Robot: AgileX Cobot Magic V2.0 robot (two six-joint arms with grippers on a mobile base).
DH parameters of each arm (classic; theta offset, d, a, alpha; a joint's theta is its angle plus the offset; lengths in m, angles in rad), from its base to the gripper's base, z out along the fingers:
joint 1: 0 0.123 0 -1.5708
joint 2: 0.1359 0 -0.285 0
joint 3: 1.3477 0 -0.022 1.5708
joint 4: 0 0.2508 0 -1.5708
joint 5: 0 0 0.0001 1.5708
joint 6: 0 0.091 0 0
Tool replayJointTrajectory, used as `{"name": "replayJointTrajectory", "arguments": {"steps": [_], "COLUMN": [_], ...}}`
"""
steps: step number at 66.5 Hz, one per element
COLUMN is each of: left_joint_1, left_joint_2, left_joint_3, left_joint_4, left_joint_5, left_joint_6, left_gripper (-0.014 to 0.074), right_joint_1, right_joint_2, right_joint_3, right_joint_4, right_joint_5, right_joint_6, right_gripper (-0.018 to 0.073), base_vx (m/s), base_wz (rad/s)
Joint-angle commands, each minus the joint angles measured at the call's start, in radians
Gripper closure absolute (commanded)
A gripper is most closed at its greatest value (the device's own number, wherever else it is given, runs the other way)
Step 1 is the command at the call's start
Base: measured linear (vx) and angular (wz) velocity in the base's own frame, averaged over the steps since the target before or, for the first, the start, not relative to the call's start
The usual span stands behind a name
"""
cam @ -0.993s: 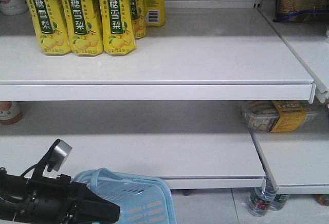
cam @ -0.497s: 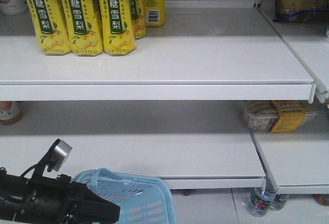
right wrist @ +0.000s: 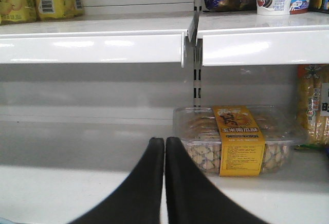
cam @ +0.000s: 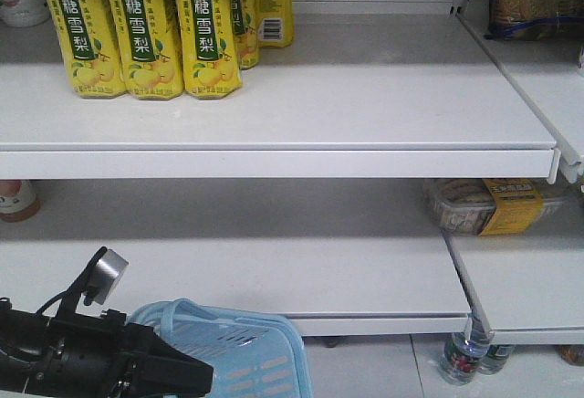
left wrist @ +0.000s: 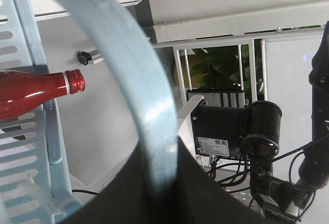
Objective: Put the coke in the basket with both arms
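Only the left wrist view shows the coke (left wrist: 31,93), a red bottle-necked container lying inside the basket (left wrist: 131,75), whose handle the left gripper (left wrist: 169,183) clamps; the right wrist view alone shows the right gripper (right wrist: 165,149) pressed shut, empty, before a biscuit box (right wrist: 239,142); the front view shows white shelves (cam: 365,97) with yellow drink cartons (cam: 146,28)

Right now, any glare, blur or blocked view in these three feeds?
Front view: soft and a bit washed out, left arm dark in the lower corner. Left wrist view: the basket handle is a blurred arc across the frame, a dark out-of-focus shape fills the bottom. Right wrist view: glare streaks on the shelf edge, shut right gripper blocks the bottom centre.
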Motion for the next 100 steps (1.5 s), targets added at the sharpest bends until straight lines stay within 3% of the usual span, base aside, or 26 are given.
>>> {"name": "replayJointTrajectory", "arguments": {"steps": [1,35,48,75,94,100], "left_joint_1": [-0.004,-0.004,-0.005,-0.005,-0.005,-0.004], "left_joint_2": [-0.030,-0.030,-0.059,-0.440,-0.759,-0.858], "left_joint_3": [-0.024,-0.024,-0.024,0.022,0.022,0.022], "left_joint_4": [-0.097,-0.097,-0.059,-0.053,-0.051,-0.025], "left_joint_5": [0.102,0.102,0.136,0.098,-0.078,-0.158], "left_joint_6": [0.005,0.005,0.005,0.003,0.001,-0.042], "left_gripper": [0.0603,0.0603,0.0603,0.0603,0.0603,0.0603], "right_joint_1": [-0.005,-0.005,-0.005,-0.005,-0.005,-0.005], "right_joint_2": [0.003,0.003,0.003,0.003,0.003,0.003], "right_joint_3": [-0.027,-0.027,-0.027,-0.027,-0.027,-0.027], "right_joint_4": [-0.026,-0.027,-0.026,-0.026,-0.026,-0.026], "right_joint_5": [-0.044,-0.044,-0.044,-0.044,-0.044,-0.044], "right_joint_6": [0.005,0.005,0.005,0.005,0.005,0.005], "right_gripper": [0.0569,0.0569,0.0569,0.0569,0.0569,0.0569], "base_vx": [0.00,0.00,0.00,0.00,0.00,0.00], "base_wz": [0.00,0.00,0.00,0.00,0.00,0.00]}}
